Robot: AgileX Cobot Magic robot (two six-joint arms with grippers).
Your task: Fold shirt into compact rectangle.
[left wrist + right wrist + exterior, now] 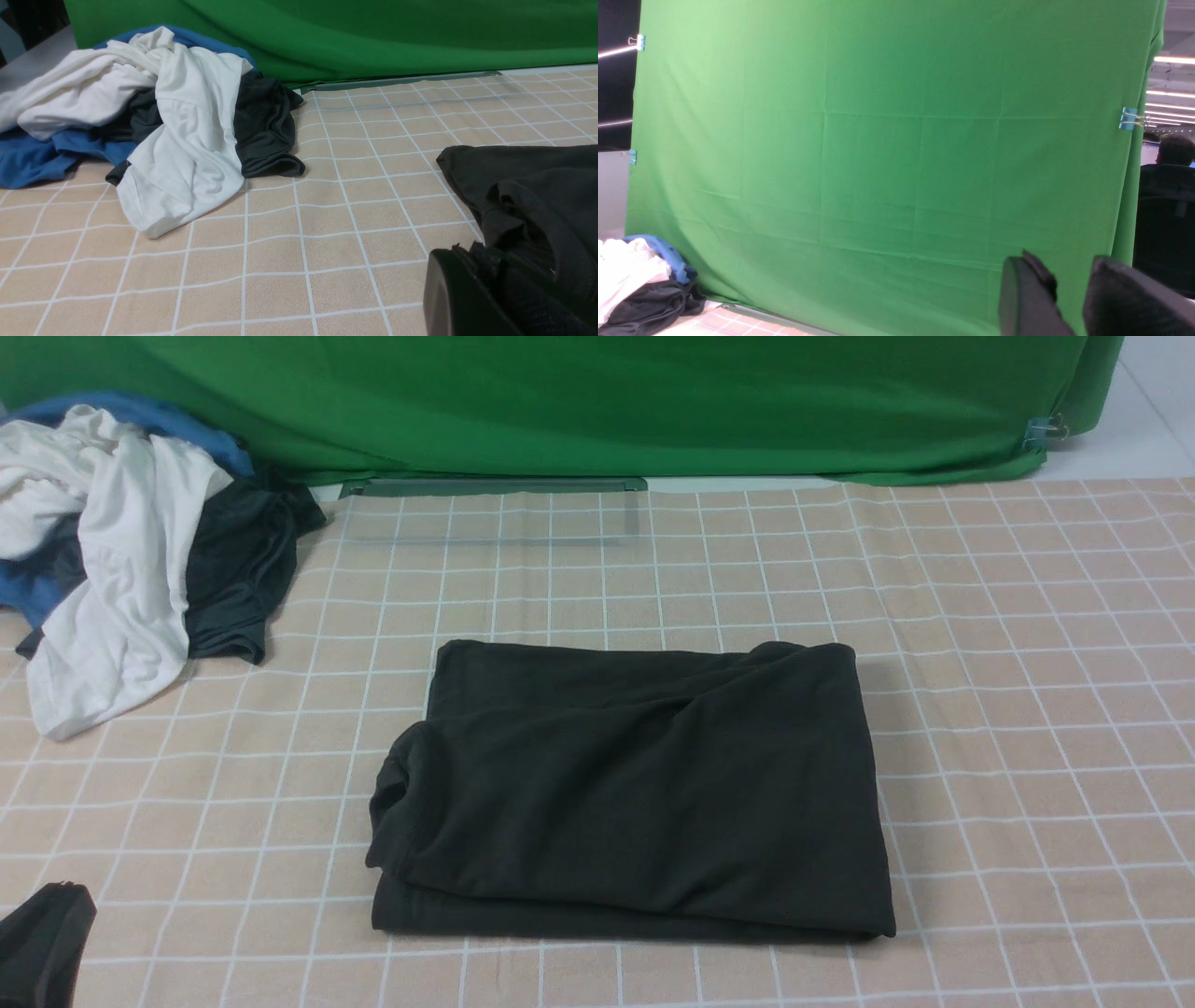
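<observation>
The shirt (644, 784) is black and lies folded into a rough rectangle on the checked tablecloth, mid-table. Its left edge bulges with a rolled fold. No print or label shows. In the left wrist view the shirt's (537, 196) bunched left edge lies just beyond my left gripper (467, 252), whose black fingers are pressed together with nothing between them, well above the cloth. A black shape (42, 943) at the front left corner looks like that gripper. My right gripper (1064, 268) is out of the front view. It points at the green backdrop, with a clear empty gap between its fingers.
A pile of white, blue and dark grey clothes (121, 551) sits at the back left of the table. A green backdrop (597, 401) hangs along the far edge, with a thin strip (495, 485) at its foot. Checked tablecloth (1027, 709) stretches right of the shirt.
</observation>
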